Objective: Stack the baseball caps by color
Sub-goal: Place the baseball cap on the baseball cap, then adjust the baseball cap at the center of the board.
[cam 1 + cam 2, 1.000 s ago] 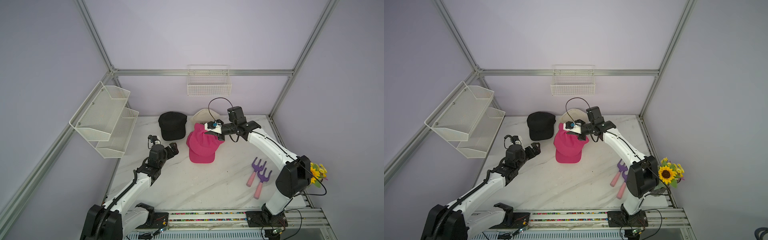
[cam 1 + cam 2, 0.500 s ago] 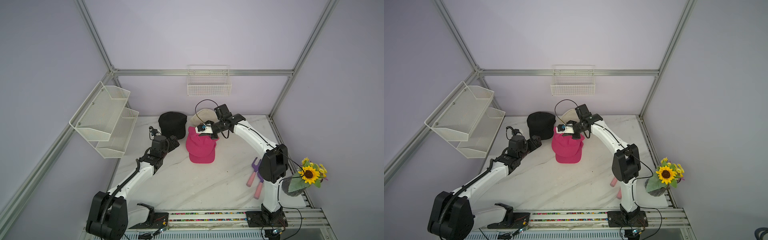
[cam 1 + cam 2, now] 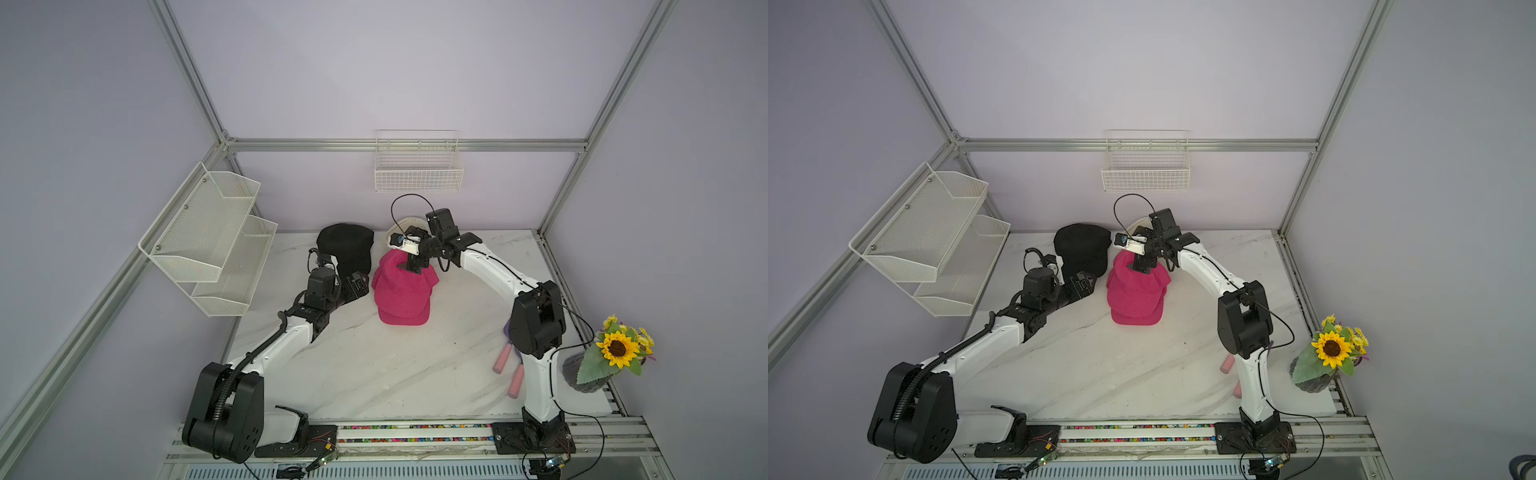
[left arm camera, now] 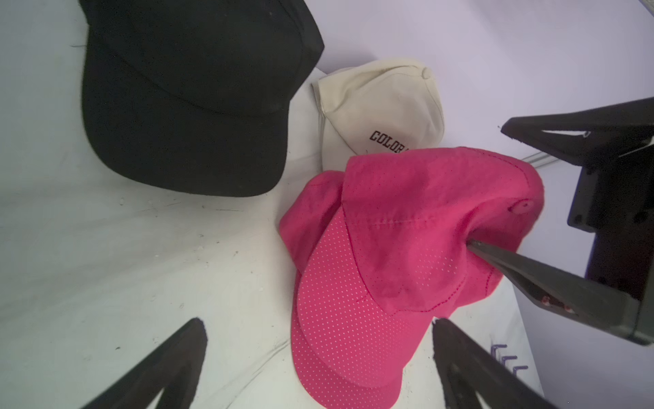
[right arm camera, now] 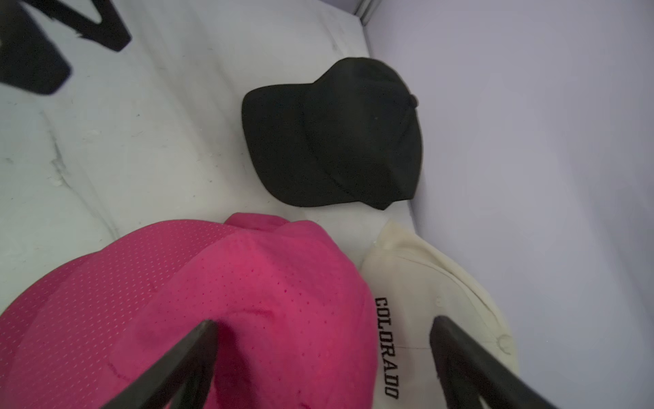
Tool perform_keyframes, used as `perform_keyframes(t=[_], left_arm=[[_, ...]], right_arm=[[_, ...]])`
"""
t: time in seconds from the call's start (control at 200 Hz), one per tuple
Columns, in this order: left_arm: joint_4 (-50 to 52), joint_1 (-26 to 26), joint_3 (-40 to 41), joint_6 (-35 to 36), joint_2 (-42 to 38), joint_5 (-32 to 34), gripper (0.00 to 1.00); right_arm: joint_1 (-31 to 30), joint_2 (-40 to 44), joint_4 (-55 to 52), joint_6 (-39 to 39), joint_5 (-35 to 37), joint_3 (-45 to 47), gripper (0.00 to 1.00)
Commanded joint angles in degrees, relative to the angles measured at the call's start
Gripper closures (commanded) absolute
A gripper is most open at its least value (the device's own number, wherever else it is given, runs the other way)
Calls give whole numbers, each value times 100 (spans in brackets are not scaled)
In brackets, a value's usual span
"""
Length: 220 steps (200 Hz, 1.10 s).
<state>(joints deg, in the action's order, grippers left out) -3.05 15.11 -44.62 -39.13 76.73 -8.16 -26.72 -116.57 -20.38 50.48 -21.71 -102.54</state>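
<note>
so the right gripper (image 3: 417,266) is letting go now. a second ago it was pinched shut on the crown of the top pink cap (image 4: 424,212), and now its jaws are standing wide, one finger still pressing a dent into that crown and the other hanging over the cream cap (image 5: 435,301) just behind. the pink cap is sitting on the other pink cap (image 3: 402,318), brims pointing the same way, toward the front of the table (image 3: 374,365). looks to me like the pink stack is getting finished with this drop. the left gripper (image 3: 358,284) is hovering open and empty just beside the pinks, in front of the black cap (image 3: 347,245). can't tell how many blacks or creams are piled up there, so i'm not betting on those stacks being done.
</note>
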Motion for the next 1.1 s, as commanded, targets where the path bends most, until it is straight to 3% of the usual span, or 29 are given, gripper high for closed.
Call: perform_keyframes(t=[0.0, 0.19, 0.31, 0.405, 0.576, 0.701, 0.966, 1.096], left_arm=[[-923, -22, 263, 222, -37, -519, 0], [-1040, -48, 250, 307, 364, -1052, 0], [-842, -62, -79, 496, 1036, -1468, 0], [-1122, -82, -86, 529, 1336, -1486, 0], [-1552, -211, -442, 553, 2095, -2367, 0], [-2330, -217, -266, 526, 2385, -2361, 0], [-2150, -271, -795, 972, 2859, -2577, 0], [-2386, -272, -786, 843, 2927, -2700, 0]], right_arm=[[40, 922, 2271, -2066, 1046, 690, 3], [127, 2303, 4061, -5035, 1627, 2920, 3], [282, 3062, 4270, -6448, 1049, 4140, 3], [364, 3466, 4438, -7123, 675, 5005, 3], [393, 3399, 5383, -7844, 332, 6094, 3], [401, 2855, 6377, -8039, 293, 6492, 3], [413, 1740, 7547, -8388, 302, 6651, 3], [409, 1361, 7955, -8626, 212, 6670, 3]])
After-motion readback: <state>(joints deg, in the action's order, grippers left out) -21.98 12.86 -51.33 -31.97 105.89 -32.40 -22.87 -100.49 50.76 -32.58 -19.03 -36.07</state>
